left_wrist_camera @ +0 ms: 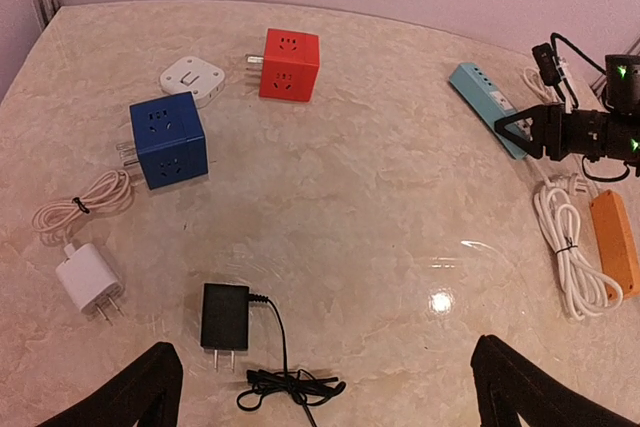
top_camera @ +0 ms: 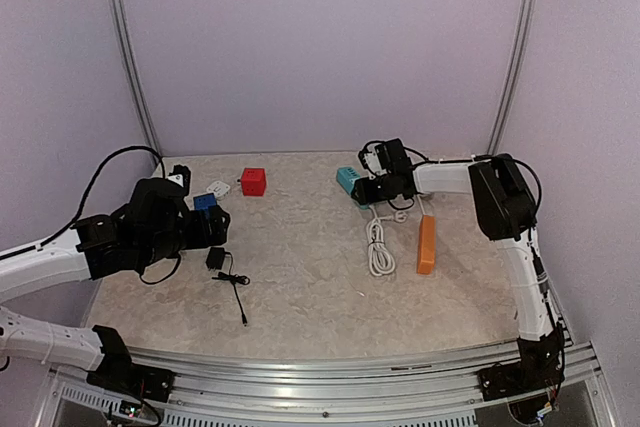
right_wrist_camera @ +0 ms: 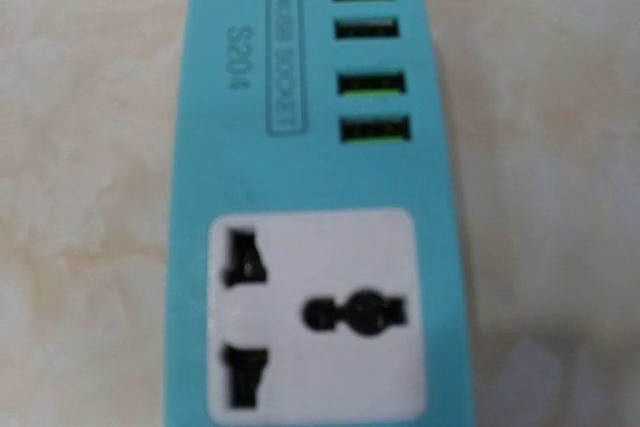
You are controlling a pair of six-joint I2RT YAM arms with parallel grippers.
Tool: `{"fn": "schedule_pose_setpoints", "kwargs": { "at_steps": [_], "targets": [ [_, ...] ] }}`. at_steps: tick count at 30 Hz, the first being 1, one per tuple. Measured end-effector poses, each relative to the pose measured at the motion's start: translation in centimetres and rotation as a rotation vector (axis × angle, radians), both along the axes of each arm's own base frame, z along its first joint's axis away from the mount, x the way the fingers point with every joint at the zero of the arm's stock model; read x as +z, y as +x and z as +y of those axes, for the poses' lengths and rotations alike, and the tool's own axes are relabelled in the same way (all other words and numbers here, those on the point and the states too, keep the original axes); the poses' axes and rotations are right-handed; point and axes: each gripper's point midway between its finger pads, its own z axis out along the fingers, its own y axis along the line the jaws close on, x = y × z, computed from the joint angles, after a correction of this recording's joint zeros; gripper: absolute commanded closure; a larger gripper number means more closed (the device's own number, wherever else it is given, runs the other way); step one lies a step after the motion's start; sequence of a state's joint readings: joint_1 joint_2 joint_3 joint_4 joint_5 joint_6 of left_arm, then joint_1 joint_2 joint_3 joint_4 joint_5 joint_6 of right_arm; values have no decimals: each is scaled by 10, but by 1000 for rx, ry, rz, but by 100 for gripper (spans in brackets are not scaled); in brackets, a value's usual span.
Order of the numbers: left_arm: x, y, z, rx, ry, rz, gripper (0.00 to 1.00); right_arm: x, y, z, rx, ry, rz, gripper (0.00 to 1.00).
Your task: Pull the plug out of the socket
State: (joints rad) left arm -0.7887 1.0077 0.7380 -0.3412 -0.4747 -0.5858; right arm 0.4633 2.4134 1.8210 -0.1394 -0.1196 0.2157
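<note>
Plainly, we saw the teal socket strip (right_wrist_camera: pixel 320 197) filling the right wrist view, with its white outlet face and four USB slots turned up toward the camera. From the top, it lay just right of the middle of the table (top_camera: pixel 300 287), and the right gripper (top_camera: pixel 366 188) hung right at its near end. Those jaws stood at least partly open, but we could not tell how far apart or whether they gripped anything. The left gripper (left_wrist_camera: pixel 322 357) was well apart on the left side, its fingers (left_wrist_camera: pixel 140 392) spread wide with nothing between them. Ahead of it lay a black adapter (left_wrist_camera: pixel 225 315) with a thin lead, a white charger (left_wrist_camera: pixel 88 282) on a coiled cord, a blue cube socket (left_wrist_camera: pixel 167 140), a flat white block (left_wrist_camera: pixel 192 80) and a red cube (left_wrist_camera: pixel 290 64). An orange strip (left_wrist_camera: pixel 615 237) and a bundled white cable (left_wrist_camera: pixel 570 247) lay near the teal one
</note>
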Motion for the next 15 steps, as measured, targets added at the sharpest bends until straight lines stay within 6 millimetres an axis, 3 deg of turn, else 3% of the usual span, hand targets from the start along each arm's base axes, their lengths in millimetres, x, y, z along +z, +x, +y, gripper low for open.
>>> {"fn": "schedule_pose_setpoints", "kwargs": {
  "at_steps": [9, 12, 15],
  "targets": [
    [-9, 0, -6, -23, 26, 25, 1, 16, -4, 3, 31, 11, -2, 19],
    [-8, 2, -8, -32, 38, 31, 1, 34, -15, 3, 50, 29, -9, 16],
    [-2, 7, -10, -32, 34, 36, 1, 65, -26, 2, 74, 64, -39, 14]
  ]
}}
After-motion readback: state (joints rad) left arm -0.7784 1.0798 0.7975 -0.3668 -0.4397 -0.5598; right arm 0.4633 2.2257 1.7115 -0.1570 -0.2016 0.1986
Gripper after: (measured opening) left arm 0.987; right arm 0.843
